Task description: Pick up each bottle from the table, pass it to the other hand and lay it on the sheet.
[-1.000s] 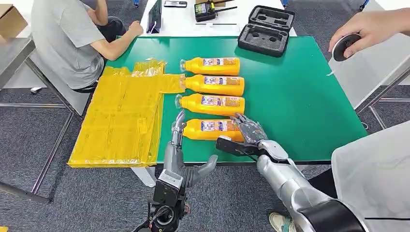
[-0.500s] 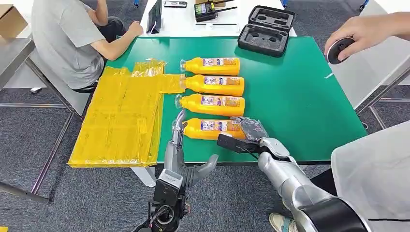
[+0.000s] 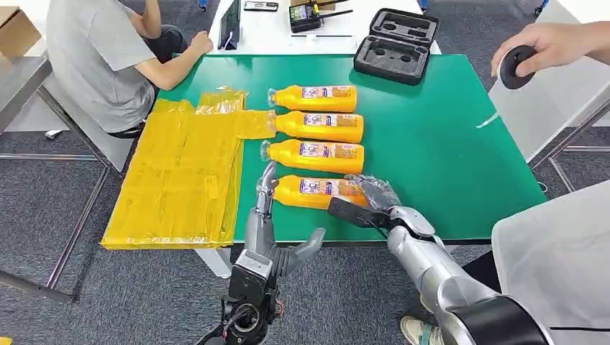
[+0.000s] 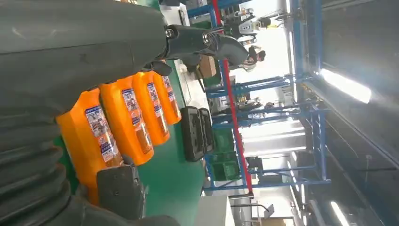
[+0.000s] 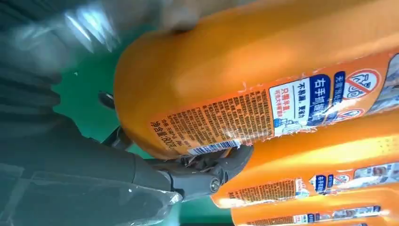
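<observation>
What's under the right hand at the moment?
The right hand lies over the base end of the nearest bottle, which lies on the green table. Its fingers cover that end, so the bottle's base is hidden.

Four bottles (image 3: 316,144) lying in row on desk (image 3: 446,144), mid-desk. Sheet (image 3: 180,176) left of them, overhanging desk edge. Case (image 3: 397,44) behind, at far edge.
</observation>
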Controlling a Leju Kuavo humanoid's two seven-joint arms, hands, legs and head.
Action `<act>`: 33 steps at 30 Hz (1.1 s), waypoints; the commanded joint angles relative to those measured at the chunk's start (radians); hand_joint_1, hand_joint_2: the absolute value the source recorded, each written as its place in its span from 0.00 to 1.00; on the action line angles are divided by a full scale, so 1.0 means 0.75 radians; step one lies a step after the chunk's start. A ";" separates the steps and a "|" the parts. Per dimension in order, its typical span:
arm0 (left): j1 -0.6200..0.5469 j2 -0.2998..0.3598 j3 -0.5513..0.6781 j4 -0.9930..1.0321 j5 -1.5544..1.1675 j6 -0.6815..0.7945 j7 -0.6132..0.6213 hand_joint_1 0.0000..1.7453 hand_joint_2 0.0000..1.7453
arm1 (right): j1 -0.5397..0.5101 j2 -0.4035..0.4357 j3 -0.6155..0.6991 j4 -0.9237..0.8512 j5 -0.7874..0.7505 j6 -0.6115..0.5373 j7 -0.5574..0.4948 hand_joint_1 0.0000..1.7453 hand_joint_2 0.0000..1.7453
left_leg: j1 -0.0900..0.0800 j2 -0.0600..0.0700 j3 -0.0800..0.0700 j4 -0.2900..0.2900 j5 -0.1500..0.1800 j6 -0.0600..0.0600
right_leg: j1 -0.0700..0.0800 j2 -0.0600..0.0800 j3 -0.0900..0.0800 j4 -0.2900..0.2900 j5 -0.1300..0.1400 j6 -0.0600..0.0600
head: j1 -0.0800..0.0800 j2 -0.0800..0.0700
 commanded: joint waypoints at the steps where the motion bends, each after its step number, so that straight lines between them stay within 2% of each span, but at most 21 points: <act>1: -0.026 0.026 -0.016 0.021 0.006 0.027 0.004 0.00 1.00 | 0.043 0.033 -0.213 0.036 -0.187 -0.026 -0.193 1.00 1.00 | 0.002 -0.001 0.003 -0.001 -0.001 -0.002 | 0.002 -0.001 0.004 -0.002 -0.001 -0.002 | 0.000 0.000; 10: 0.027 0.040 0.053 -0.114 0.032 0.100 0.004 0.00 1.00 | 0.119 0.073 -0.369 -0.029 -0.382 -0.171 -0.365 1.00 1.00 | 0.001 0.000 0.001 -0.001 -0.001 -0.002 | 0.001 0.000 0.003 0.000 -0.001 -0.002 | 0.000 0.000; 18: 0.062 0.028 0.128 -0.176 0.050 0.117 0.004 0.00 1.00 | 0.165 0.066 -0.415 -0.084 -0.462 -0.218 -0.404 1.00 1.00 | 0.001 0.002 0.002 0.000 -0.002 -0.002 | 0.001 0.002 0.003 -0.001 -0.001 -0.002 | -0.001 0.000; 19: 0.089 0.012 0.184 -0.193 0.066 0.118 0.004 0.00 1.00 | 0.209 0.070 -0.395 -0.184 -0.555 -0.188 -0.404 1.00 1.00 | 0.000 0.001 0.000 -0.001 -0.001 -0.002 | 0.001 0.001 0.001 0.000 0.000 -0.002 | 0.000 0.000; 22: 0.115 -0.011 0.257 -0.171 0.092 0.055 0.004 0.00 1.00 | 0.243 0.065 -0.326 -0.254 -0.645 -0.176 -0.404 1.00 1.00 | 0.002 0.004 0.004 0.000 -0.003 -0.004 | 0.003 0.004 0.005 -0.001 -0.002 -0.004 | 0.000 0.000; 23: 0.132 -0.043 0.332 -0.108 0.114 -0.040 0.004 0.00 1.00 | 0.267 0.049 -0.230 -0.321 -0.719 -0.196 -0.404 1.00 1.00 | 0.001 0.002 0.001 -0.001 -0.002 -0.002 | 0.001 0.003 0.002 -0.001 -0.001 -0.002 | -0.001 0.000; 25: 0.143 -0.053 0.365 -0.068 0.132 -0.111 0.004 0.00 1.00 | 0.274 0.046 -0.179 -0.348 -0.768 -0.210 -0.404 1.00 1.00 | 0.002 0.003 0.003 -0.001 -0.003 -0.003 | 0.002 0.003 0.004 -0.001 -0.001 -0.003 | -0.001 0.000; 28: 0.117 -0.083 0.420 0.118 0.180 -0.275 0.004 0.00 1.00 | 0.281 0.042 -0.139 -0.396 -0.821 -0.201 -0.404 1.00 1.00 | 0.000 0.002 0.002 -0.001 -0.001 -0.002 | 0.000 0.002 0.002 -0.001 0.000 -0.002 | -0.001 0.000; 29: 0.081 -0.095 0.404 0.256 0.171 -0.280 0.004 0.00 1.00 | 0.297 0.046 -0.115 -0.449 -0.835 -0.207 -0.404 1.00 1.00 | 0.002 0.004 0.005 -0.001 -0.003 -0.003 | 0.002 0.004 0.005 -0.001 -0.001 -0.003 | -0.001 0.000; 30: 0.081 -0.095 0.404 0.256 0.171 -0.280 0.004 0.00 1.00 | 0.297 0.046 -0.115 -0.449 -0.835 -0.207 -0.404 1.00 1.00 | 0.001 0.002 0.003 -0.002 -0.001 -0.002 | 0.001 0.002 0.004 -0.002 0.000 -0.002 | -0.001 0.000; 32: 0.017 -0.130 0.422 0.469 0.244 -0.402 0.004 0.00 1.00 | 0.332 0.014 0.011 -0.553 -0.932 -0.248 -0.404 1.00 1.00 | 0.000 0.000 0.001 -0.002 0.000 -0.001 | 0.000 0.000 0.002 -0.001 0.000 -0.001 | -0.001 0.000; 33: 0.017 -0.130 0.422 0.469 0.244 -0.402 0.004 0.00 1.00 | 0.332 0.014 0.011 -0.553 -0.932 -0.248 -0.404 1.00 1.00 | 0.001 -0.001 0.003 -0.002 -0.001 -0.002 | 0.001 -0.001 0.005 -0.002 -0.001 -0.002 | 0.000 0.000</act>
